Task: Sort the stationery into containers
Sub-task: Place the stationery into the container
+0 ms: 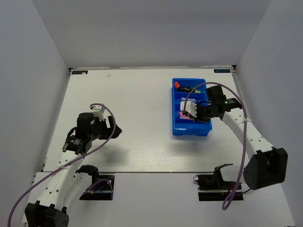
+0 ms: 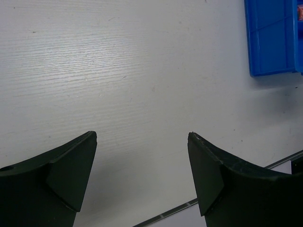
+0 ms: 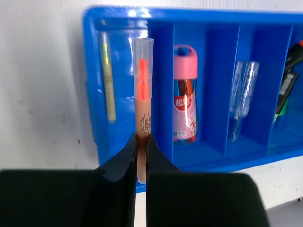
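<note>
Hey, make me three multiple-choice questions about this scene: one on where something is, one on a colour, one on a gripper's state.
1. Where on the white table is the bright blue ribbed plastic tray? A) right of the middle B) far left corner C) near edge, centre
2. What colour is the cap of the small clear bottle lying in it? A) green B) pink C) black
3. The right gripper is A) wide open B) shut on a thin orange-tipped pen C) shut on nothing
Answers: 1A, it sits on the right arm's side; 2B, the right wrist view shows pink; 3B, the barrel is pinched.
</note>
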